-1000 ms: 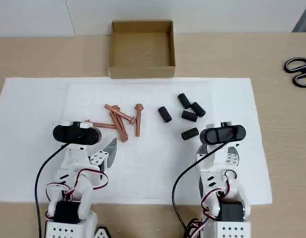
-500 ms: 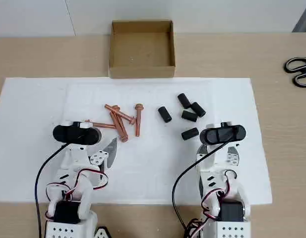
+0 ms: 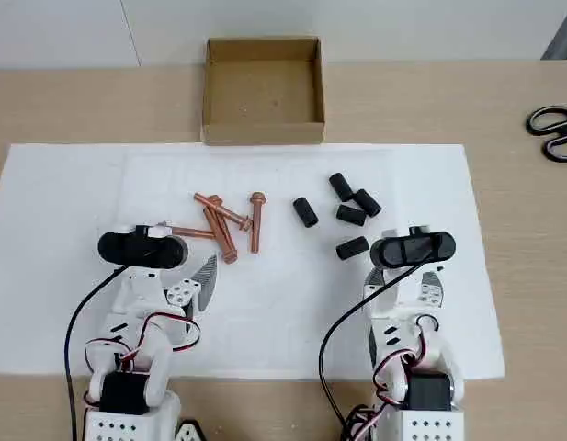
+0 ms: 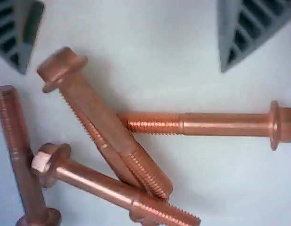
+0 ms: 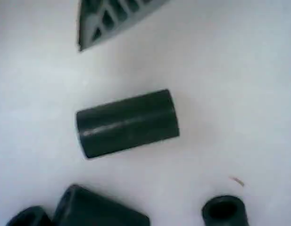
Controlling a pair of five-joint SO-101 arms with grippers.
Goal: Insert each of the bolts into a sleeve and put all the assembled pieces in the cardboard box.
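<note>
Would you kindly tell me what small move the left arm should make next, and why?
Probably lower the left gripper onto the bolt that lies freest of the pile. Its fingers are open above the bolts, only that bolt's threaded tip meets the others, and the box holds nothing yet.

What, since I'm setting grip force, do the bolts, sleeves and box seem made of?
Bolts: metal, copper-coloured with a dull sheen; cut threads and flanged heads show. Sleeves: black and smooth, with a faint highlight along the side; likely plastic or rubber, the look leaves it open. Cardboard box: brown, matte cardboard.
</note>
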